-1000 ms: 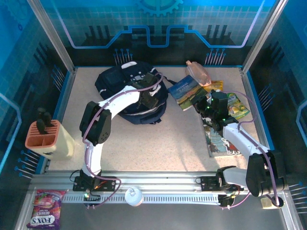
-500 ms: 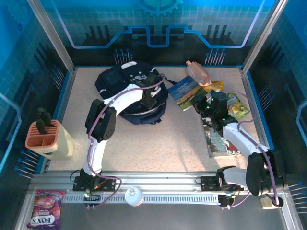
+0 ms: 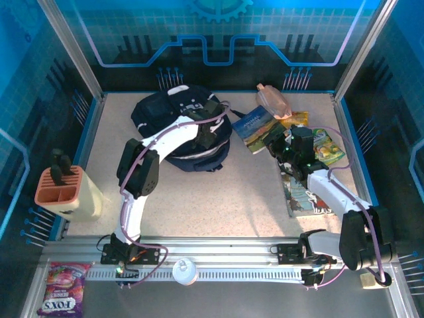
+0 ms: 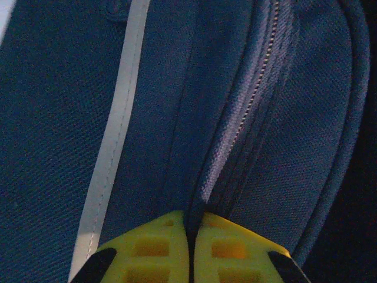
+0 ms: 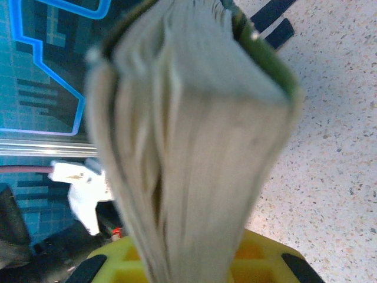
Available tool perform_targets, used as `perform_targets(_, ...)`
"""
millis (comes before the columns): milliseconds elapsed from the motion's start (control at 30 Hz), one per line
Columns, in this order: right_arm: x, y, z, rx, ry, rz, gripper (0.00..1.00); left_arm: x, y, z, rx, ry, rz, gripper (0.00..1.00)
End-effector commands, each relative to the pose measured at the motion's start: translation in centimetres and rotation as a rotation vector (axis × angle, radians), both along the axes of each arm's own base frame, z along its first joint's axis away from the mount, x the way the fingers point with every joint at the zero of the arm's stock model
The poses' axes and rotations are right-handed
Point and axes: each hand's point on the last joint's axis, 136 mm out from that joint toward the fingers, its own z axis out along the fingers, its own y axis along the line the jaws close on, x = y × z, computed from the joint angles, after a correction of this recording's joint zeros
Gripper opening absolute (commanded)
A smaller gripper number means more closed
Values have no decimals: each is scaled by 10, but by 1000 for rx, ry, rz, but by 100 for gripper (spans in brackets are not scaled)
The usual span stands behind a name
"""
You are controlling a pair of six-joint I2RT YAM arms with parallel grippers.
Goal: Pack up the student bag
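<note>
The student bag point(image 3: 159, 114), dark navy with pale trim, lies at the back left of the table. My left gripper point(image 3: 208, 134) rests on its right side. In the left wrist view the yellow jaws point(image 4: 189, 229) are shut on a fold of navy fabric beside the zip point(image 4: 254, 97), with a grey-white strip point(image 4: 115, 130) to the left. My right gripper point(image 3: 275, 143) is shut on a book point(image 3: 254, 126) with a landscape cover, holding its right edge. The right wrist view shows the book's page edges point(image 5: 188, 135) fanned out between the yellow jaws point(image 5: 188, 262).
A flat picture book point(image 3: 303, 197) and a colourful book point(image 3: 328, 147) lie under and beside the right arm. A pink object point(image 3: 273, 98) and a yellow packet point(image 3: 296, 119) sit at the back right. A tan holder point(image 3: 65, 191) stands at left; a sweets bag point(image 3: 63, 289) lies in front.
The left arm's elbow has shifted slightly right and its gripper has edged a little farther along the bag. The right arm and book are nearly still.
</note>
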Motion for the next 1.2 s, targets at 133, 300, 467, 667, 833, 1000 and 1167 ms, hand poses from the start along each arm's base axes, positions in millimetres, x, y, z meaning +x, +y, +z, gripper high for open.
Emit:
perform_targets(133,2,-14,31,-58,-89,-20,10,1,-8,68,-131,-135,32,0)
perform_targets(300,-5,-18,27,-87,-62,-15,9,5,-7,93,-179,-207,70,0)
perform_targets(467,-14,-21,25,-89,-52,-23,10,15,-6,125,-244,-317,126,0)
perform_targets(667,-19,-17,24,-62,-51,-5,10,21,-6,145,-294,-385,158,0)
perform_targets(833,-11,26,32,60,-73,146,10,19,-17,161,-367,-396,126,0)
perform_targets(1000,1,72,44,207,-112,247,10,12,-22,179,-432,-418,101,0)
perform_targets(1167,15,108,46,263,-125,298,10,5,-21,193,-471,-446,88,0)
